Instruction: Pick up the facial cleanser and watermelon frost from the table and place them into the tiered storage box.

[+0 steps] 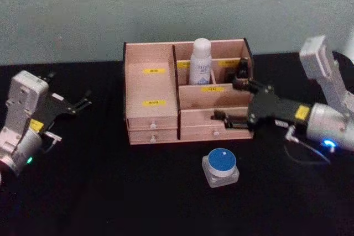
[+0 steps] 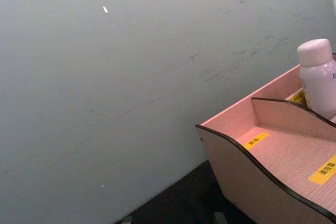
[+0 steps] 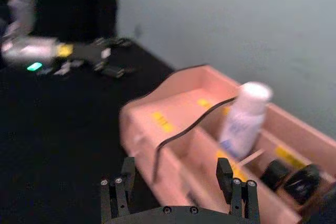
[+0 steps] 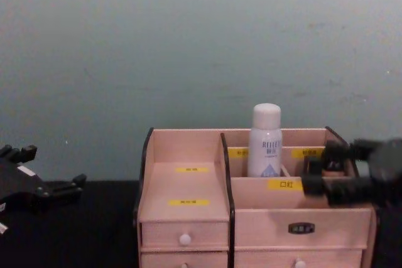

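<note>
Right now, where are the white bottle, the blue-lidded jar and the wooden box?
white bottle [image 1: 201, 71], head view, label.
blue-lidded jar [image 1: 220, 160], head view, lid centre.
wooden box [image 1: 139, 87], head view, bare left shelf.

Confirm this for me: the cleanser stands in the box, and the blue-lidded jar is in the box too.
Wrong on the jar. The cleanser does stand in the box, but the jar sits on the table in front of the box, as the head view shows.

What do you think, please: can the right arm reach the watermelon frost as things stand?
Probably yes. The open, empty right gripper hovers by the tiered storage box's front, and the watermelon frost stands on the table in front, nothing between them. The left gripper sits parked left.
</note>
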